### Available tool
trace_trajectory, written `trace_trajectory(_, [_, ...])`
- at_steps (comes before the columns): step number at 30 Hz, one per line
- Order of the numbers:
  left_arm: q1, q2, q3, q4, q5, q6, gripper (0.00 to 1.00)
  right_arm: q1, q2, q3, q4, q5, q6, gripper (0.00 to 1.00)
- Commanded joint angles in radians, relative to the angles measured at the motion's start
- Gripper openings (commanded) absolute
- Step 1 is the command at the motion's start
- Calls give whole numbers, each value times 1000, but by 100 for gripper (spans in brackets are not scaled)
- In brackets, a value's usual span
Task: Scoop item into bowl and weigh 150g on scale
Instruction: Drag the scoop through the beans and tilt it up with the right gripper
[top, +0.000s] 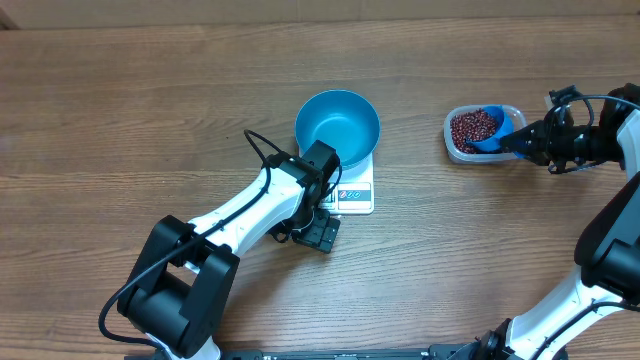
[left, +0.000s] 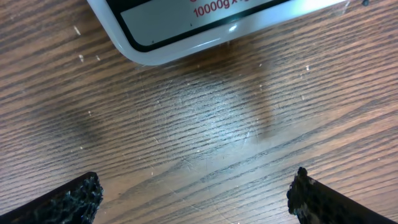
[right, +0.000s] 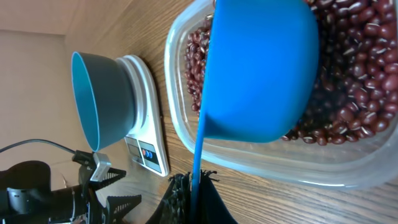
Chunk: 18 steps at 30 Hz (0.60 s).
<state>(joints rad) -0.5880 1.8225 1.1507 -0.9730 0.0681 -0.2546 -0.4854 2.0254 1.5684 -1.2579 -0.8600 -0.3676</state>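
While the bowl (top: 337, 122) sits empty on the scale (top: 357, 195), right tool (top: 525, 140) clenches the scoop (top: 492, 135) among beans (top: 470, 125); left tool (left: 196, 193) hangs released.

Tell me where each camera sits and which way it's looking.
Overhead: above the table, facing down on bowl, scale, tub; left arm, right arm show.
Left wrist: on the left arm, facing down at table and scale corner; open left gripper shows.
Right wrist: on the right arm, facing along the scoop into the beans; shut right gripper shows.
Shared: all see the scale.
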Motion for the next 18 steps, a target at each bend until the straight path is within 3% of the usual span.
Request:
trace_trajectory(1, [0,6,10,-3,3,16,100,-6,2,3,4,-62,-26,4])
trace_trajectory(18, [0,6,10,-2,3,15,100,-88,2,3,-34,-59,-4,4])
